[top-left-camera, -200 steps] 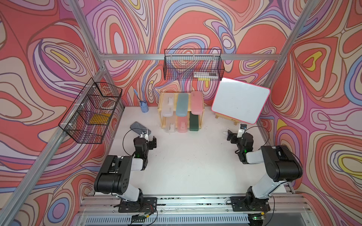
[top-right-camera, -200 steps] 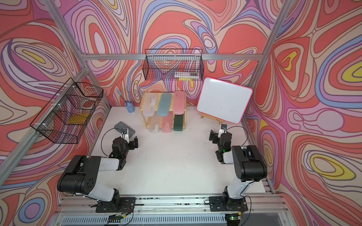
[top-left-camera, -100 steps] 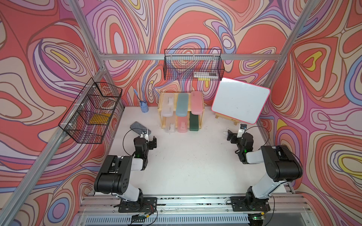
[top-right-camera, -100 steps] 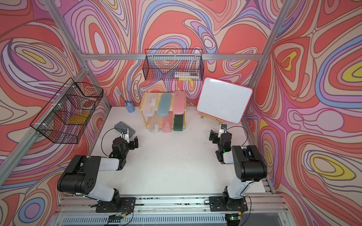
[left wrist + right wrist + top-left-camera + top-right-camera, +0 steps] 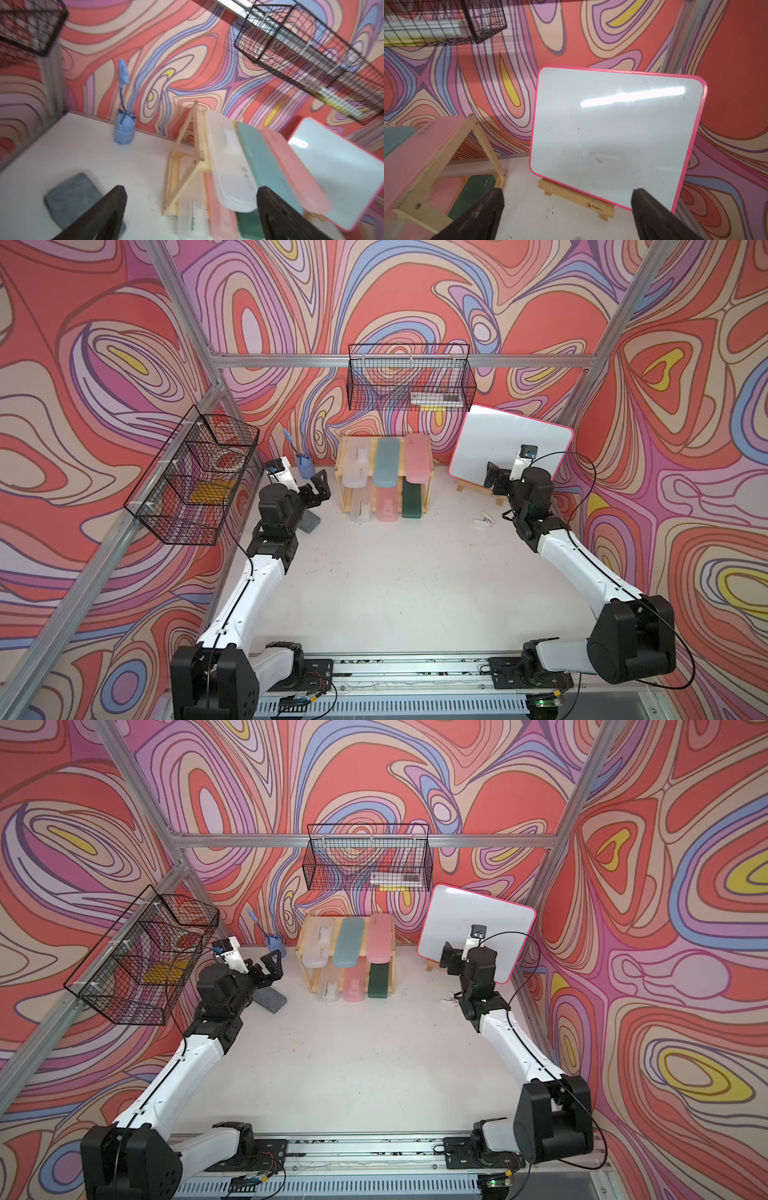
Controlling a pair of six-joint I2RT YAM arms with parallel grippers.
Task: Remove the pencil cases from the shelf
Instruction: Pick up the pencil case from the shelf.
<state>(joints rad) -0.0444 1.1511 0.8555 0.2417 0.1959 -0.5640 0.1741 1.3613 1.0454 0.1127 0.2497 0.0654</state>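
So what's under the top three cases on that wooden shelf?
Below lie a clear case, a pink case and a dark green case. Only their front ends show; the top tier covers the rest.

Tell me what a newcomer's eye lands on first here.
The swirling red, pink and purple walls hit first. Next comes the wooden shelf at the back centre, holding six pencil cases in two tiers of three. A pink-rimmed whiteboard stands tilted just to its right.
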